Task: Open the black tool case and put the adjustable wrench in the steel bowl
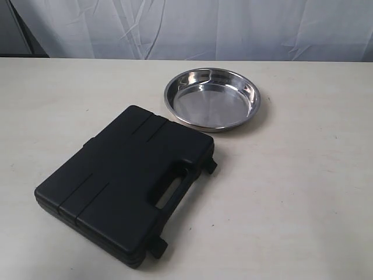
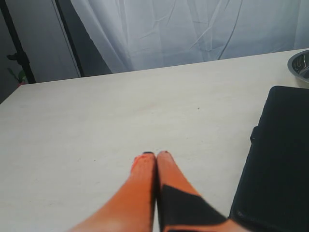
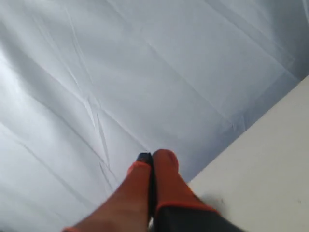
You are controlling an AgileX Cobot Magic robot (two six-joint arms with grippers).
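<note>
1. Pale table (image 1: 303, 192), white creased curtain (image 1: 192, 26) hanging behind.
2. Orange fingers (image 2: 142, 179) of left gripper (image 2: 156, 154) pressed tip to tip, clenched on nothing, poised over bare tabletop.
3. Off to one side of those fingers in the left wrist view, case (image 2: 277, 159): near, not touching.
4. At that view's edge beyond the case, a sliver of bowl (image 2: 300, 65).
5. Fingers (image 3: 166, 179) of right gripper (image 3: 152, 155) likewise squeezed together, gripping nothing, aimed at the curtain with the table's edge alongside.
6. Seen from the exterior camera: case (image 1: 125, 184) black, lying flat and askew on the near left part of the table, lid down.
7. Slot handle (image 1: 172, 186) on the edge turned toward the right front; one latch (image 1: 210, 166) at the far end of that edge, another at the near end (image 1: 158, 248).
8. Bowl (image 1: 213, 98) upright, farther back and right of the case, near its far corner yet apart; shiny bottom bare.
</note>
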